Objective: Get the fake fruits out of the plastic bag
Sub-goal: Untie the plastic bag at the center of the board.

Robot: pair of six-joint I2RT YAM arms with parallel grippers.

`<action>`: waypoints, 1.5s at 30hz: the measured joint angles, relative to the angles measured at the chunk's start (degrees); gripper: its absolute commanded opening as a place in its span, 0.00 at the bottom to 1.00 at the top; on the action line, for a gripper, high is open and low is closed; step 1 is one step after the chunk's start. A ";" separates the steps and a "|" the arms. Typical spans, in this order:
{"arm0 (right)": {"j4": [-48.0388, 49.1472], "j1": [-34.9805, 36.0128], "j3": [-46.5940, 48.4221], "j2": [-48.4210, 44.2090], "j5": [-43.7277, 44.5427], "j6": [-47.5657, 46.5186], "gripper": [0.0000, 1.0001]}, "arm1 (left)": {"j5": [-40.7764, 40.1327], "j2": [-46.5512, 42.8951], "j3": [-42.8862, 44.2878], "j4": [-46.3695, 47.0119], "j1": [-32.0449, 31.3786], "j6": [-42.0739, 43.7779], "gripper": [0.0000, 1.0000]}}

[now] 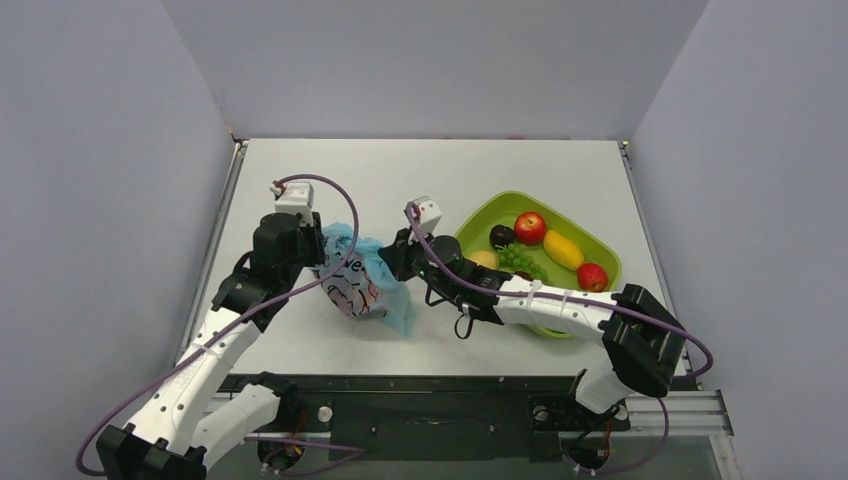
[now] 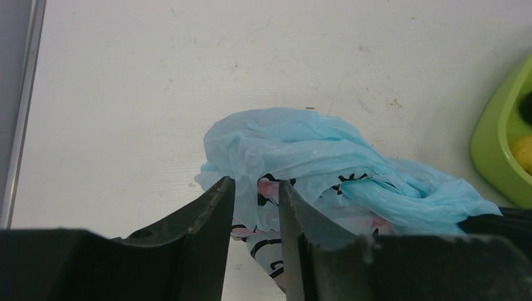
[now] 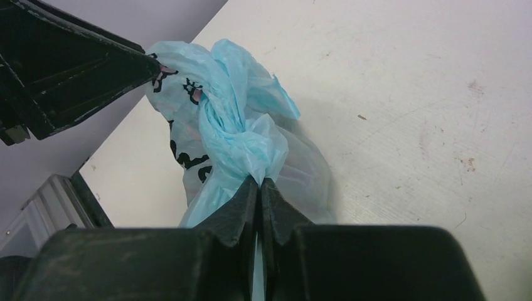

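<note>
The light-blue plastic bag with black drawings lies crumpled between my two grippers at the table's middle left. My left gripper is slightly open at its left side, with printed film visible between the fingers in the left wrist view. My right gripper is shut on a twisted blue part of the bag, the fingertips pinched together. The bag hangs from my right grip only. The fake fruits are outside the bag, in the green tray.
A green tray stands to the right of the bag, under my right arm. It holds a red apple, a yellow mango, a dark plum, green grapes and a dark red fruit. Its rim shows in the left wrist view.
</note>
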 measured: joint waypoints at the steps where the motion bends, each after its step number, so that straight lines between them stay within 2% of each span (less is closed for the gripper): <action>1: 0.04 -0.07 0.00 0.00 -0.79 -0.44 0.00 | 1.29 -0.44 -0.26 0.33 0.00 0.35 0.37; 8: 0.22 -0.04 0.02 0.20 -7.37 -3.30 0.00 | 7.06 -4.42 -1.84 2.01 0.00 1.53 0.44; 13: -0.42 0.79 0.24 0.55 -10.64 -5.73 0.00 | 10.51 -3.91 -2.05 3.10 -0.28 2.47 0.47; 20: -0.70 1.46 0.31 0.55 -11.72 -6.86 0.00 | 14.82 1.51 -2.05 2.71 -1.42 3.82 0.47; 29: 0.24 -0.15 -0.42 0.55 -11.21 -5.79 0.00 | 17.25 2.40 -2.03 2.60 -3.15 4.83 0.46; 33: 0.68 -0.92 -1.36 0.48 -11.06 -5.49 0.00 | 17.84 5.03 -1.62 2.14 -3.61 4.96 0.37; 39: 0.72 -1.25 -3.50 -0.57 -10.49 -4.87 0.00 | 17.07 8.15 -0.98 0.87 -4.85 5.31 0.01; 42: 0.81 -1.27 -3.72 -1.09 -9.90 -4.87 0.00 | 15.63 8.26 -0.98 0.74 -5.09 5.46 0.00; 45: 1.16 -1.27 -3.72 -1.18 -8.90 -4.83 0.00 | 10.64 7.65 -0.98 0.76 -5.33 4.94 0.00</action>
